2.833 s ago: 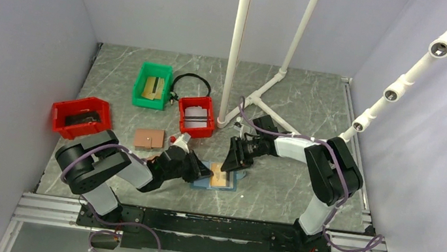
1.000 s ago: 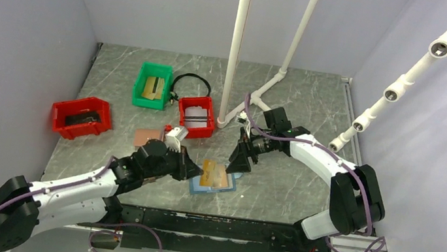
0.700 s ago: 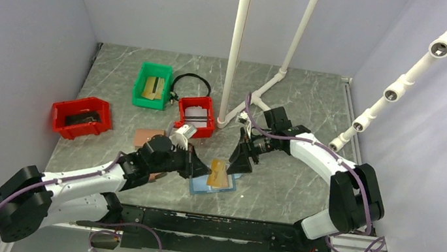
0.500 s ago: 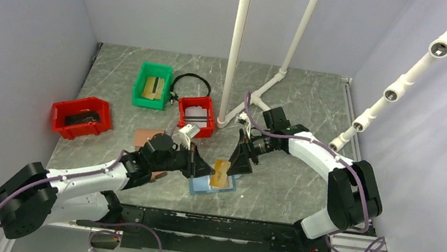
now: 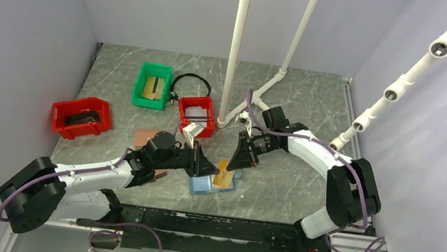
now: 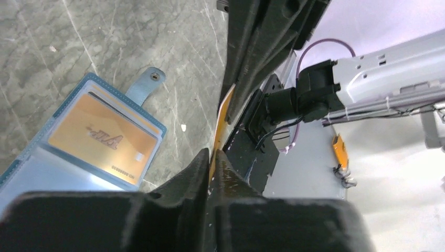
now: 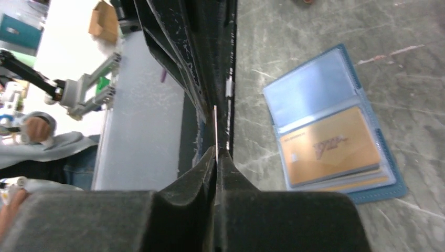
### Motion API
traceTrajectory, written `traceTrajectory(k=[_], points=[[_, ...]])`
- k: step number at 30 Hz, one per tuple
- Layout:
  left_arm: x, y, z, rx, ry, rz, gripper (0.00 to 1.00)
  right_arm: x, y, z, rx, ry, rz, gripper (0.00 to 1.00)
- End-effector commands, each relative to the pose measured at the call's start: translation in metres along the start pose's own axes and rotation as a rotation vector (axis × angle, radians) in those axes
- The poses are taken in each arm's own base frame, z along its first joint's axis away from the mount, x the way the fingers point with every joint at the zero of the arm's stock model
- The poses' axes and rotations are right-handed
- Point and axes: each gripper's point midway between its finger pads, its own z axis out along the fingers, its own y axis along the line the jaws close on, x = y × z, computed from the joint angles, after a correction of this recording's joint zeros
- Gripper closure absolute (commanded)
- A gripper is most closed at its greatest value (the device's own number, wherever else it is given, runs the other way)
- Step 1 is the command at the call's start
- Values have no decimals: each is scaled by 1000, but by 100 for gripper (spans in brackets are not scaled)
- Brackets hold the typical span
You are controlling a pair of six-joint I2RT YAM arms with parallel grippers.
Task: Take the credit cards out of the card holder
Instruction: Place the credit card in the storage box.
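The blue card holder (image 5: 202,185) lies open on the table, with a gold credit card (image 6: 102,139) still in its pocket (image 7: 330,144). Just above its right half, another credit card (image 5: 223,173) is held roughly flat. My left gripper (image 5: 213,169) is shut on that card from the left, and my right gripper (image 5: 233,165) is shut on it from the right. The left wrist view shows the card as a thin gold strip (image 6: 220,123) running from my fingertips into the right gripper's black fingers (image 6: 262,52). The right wrist view shows only its pale edge (image 7: 215,131).
A green bin (image 5: 152,85) and a red bin (image 5: 197,114) stand behind the holder, and another red bin (image 5: 81,116) is at the left. A brown wallet (image 5: 148,136) lies by my left arm. White pipes (image 5: 237,49) rise at the back centre.
My left gripper has carried the card right. My right gripper, open a moment ago, has shut on the card's other side.
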Motion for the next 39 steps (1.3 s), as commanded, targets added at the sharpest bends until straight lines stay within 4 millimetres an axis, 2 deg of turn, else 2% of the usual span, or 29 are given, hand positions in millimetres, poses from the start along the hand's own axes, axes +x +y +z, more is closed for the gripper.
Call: traceTrajectory(k=[1,3,6,12,14,15,17,18,23,25,27,28,30,31,35,37,39], points=[[-23,-16,0,30,-70,19,69,-17,11,-2,-73,-30,-59,100],[-22,-15,-4,21,-72,25,48,-19,17,-3,-98,-36,-74,100],[-17,-15,-10,42,-83,49,30,-21,27,-5,-133,-47,-97,100],[-7,-24,-9,126,-49,72,26,-23,38,-7,-165,-62,-114,100],[-7,-29,-7,162,-43,72,19,-23,38,-7,-171,-66,-112,100],[-8,-31,-5,174,-40,72,19,-23,38,-7,-173,-67,-110,100],[-8,-33,-1,192,-32,70,26,-23,38,-7,-171,-66,-108,100],[-8,-35,0,204,-24,68,33,-23,37,-7,-169,-66,-107,100],[-2,-39,9,251,36,39,98,-22,32,-7,-151,-57,-92,100],[2,-39,11,273,51,27,100,-22,31,-7,-145,-55,-95,98],[2,-40,12,281,49,17,100,-22,30,-8,-130,-51,-106,74],[1,-34,11,238,51,13,100,-24,28,-12,-95,-47,-126,43],[3,-20,5,147,81,-7,100,-24,22,-18,-34,-37,-155,28],[1,-15,1,109,90,-11,100,-24,18,-22,4,-34,-165,23],[-15,7,-28,-88,105,-25,100,-33,1,-42,172,-66,-184,18],[-27,22,-49,-233,82,-34,100,-38,-2,-52,220,-93,-200,17],[-48,35,-72,-382,10,-48,100,-42,-1,-59,248,-119,-207,17]])
